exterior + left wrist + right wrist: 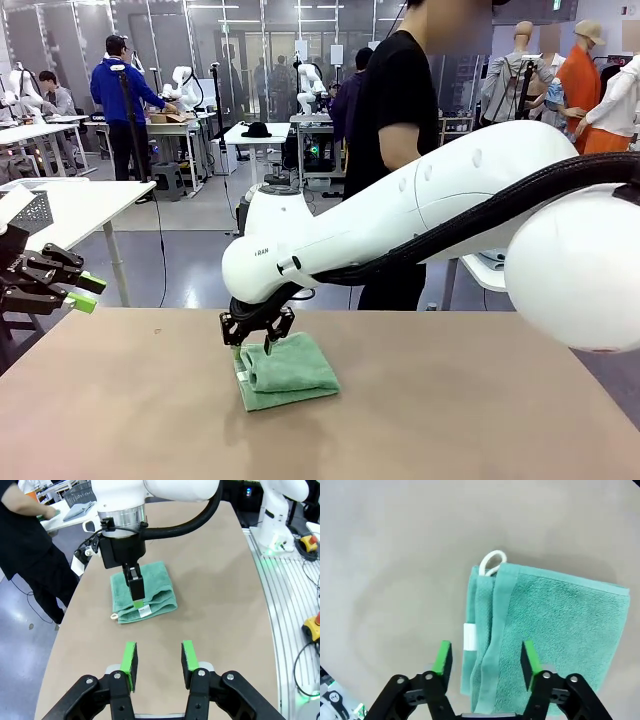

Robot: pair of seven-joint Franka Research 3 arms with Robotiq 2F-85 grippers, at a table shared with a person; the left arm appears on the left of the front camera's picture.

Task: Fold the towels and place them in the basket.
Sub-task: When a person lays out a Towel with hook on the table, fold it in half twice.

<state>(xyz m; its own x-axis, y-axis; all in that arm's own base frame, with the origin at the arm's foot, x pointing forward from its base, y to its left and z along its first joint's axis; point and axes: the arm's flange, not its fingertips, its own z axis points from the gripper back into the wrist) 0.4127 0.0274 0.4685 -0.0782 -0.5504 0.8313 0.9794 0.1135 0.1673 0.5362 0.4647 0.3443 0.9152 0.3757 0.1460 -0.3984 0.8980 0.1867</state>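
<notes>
Towel (295, 370), mint green, lies folded on the table (480, 400), right gripper (486, 659) just above it, jaws spread and empty, left gripper (159, 662) well apart, likewise empty; folding seems done, next a regrasp for basketing.

The tan table (470, 410) carries 1 mint green towel (287, 373), folded into a thick pad (white hanging loop and small white label at its layered edge), lying flat left of the middle, toward the far side.
</notes>
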